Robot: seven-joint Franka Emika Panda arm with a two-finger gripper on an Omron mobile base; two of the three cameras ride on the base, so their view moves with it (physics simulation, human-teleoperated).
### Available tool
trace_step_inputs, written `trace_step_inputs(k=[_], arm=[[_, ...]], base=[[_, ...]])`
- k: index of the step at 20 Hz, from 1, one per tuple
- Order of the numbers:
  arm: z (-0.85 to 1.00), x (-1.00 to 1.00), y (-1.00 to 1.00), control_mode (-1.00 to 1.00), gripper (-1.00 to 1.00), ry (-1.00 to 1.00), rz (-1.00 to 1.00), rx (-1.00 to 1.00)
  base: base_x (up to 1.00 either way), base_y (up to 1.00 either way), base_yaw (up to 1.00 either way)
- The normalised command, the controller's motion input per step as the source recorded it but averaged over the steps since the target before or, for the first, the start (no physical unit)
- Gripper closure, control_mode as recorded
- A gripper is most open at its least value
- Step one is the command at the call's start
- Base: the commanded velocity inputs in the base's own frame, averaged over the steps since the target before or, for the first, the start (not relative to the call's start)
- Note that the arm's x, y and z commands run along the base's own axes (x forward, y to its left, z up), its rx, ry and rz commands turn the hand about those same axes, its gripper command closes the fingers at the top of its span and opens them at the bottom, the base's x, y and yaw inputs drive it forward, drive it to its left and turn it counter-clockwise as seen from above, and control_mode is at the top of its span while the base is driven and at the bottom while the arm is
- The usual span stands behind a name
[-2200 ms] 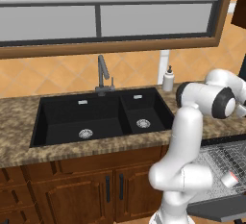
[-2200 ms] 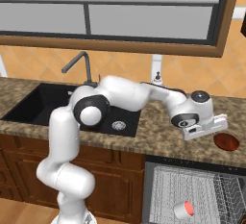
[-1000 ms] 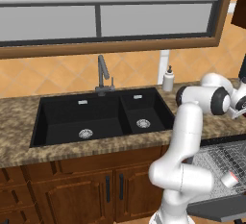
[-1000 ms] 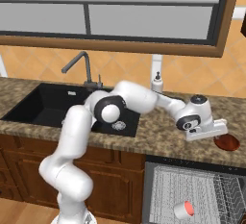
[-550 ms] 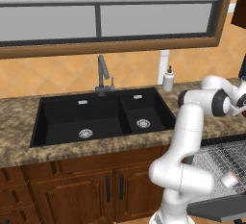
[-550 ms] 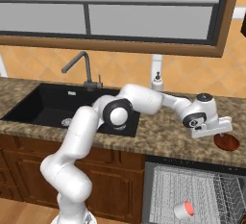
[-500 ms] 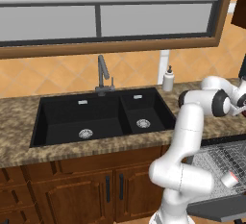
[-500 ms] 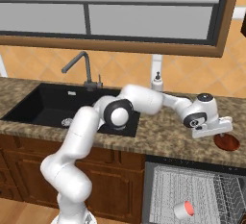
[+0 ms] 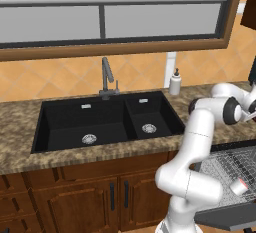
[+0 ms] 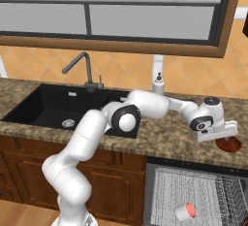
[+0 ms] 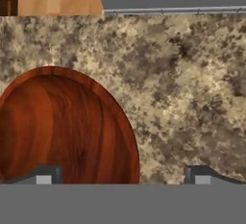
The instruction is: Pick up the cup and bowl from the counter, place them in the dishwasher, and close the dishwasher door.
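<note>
The reddish wooden bowl [image 11: 62, 127] sits on the speckled counter [image 11: 192, 88] at the hand view's eight o'clock, its right rim lying between the fingertips [image 11: 45, 174] of the wide-open gripper [image 11: 122, 175], which grasps nothing. From the right base camera, the cup [image 10: 185, 212] lies in the dishwasher [image 10: 193, 196] rack at five o'clock below the bowl.

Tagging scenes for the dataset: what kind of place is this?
A rendered home kitchen, by the look of it: a black double sink with a faucet set in a granite-look counter, and an open dishwasher under it.
</note>
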Motion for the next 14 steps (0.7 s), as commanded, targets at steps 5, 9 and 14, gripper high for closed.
trace_step_inputs(k=[5, 9, 14], arm=[[-0.21, 0.01, -0.01, -1.0, 1.0, 0.0, 0.0, 0.0], [-0.24, 0.09, 0.0, -1.0, 1.0, 0.02, 0.0, -0.01], [-0.09, 0.05, -0.06, -1.0, 1.0, 0.0, 0.0, 0.0]], base=[[0.0, 0.0, 0.0], [0.0, 0.0, 0.0], [0.0, 0.0, 0.0]])
